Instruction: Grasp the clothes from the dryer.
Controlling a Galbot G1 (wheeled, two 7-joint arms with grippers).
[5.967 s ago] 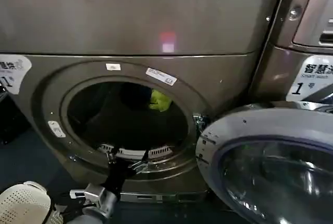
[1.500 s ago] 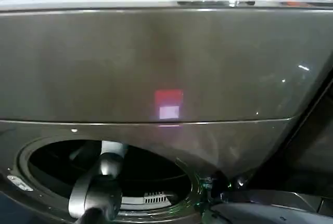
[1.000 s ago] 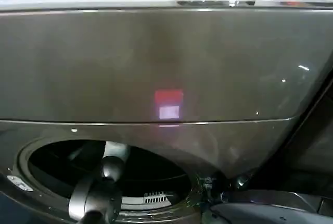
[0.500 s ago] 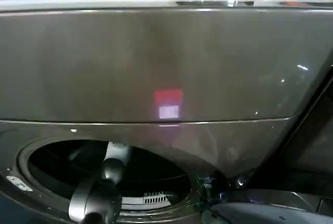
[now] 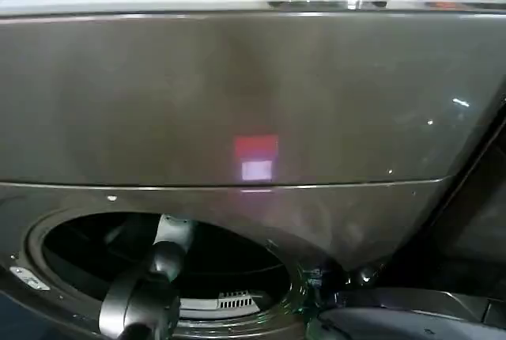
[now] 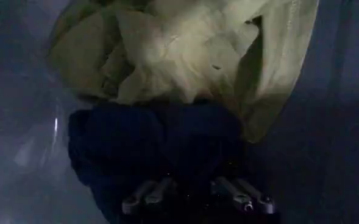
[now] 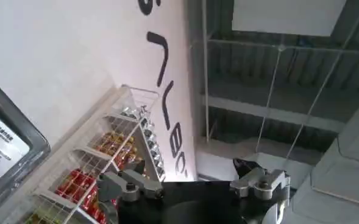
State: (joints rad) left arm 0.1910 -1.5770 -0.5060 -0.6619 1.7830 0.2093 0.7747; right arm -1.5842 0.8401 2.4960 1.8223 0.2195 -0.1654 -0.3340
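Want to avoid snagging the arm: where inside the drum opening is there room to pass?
Open dark space lies right of the left arm, toward the bronze-grey dryer's porthole rim. Deep inside, the navy and yellow-green clothes crowd the left gripper.

A white wire rack (image 7: 115,161) stocked with red and gold cans (image 7: 88,182) stands against a white wall (image 7: 75,55) bearing large black lettering (image 7: 167,91), beside a grey-framed notice (image 7: 2,152), under a ceiling of exposed grey beams (image 7: 277,79).
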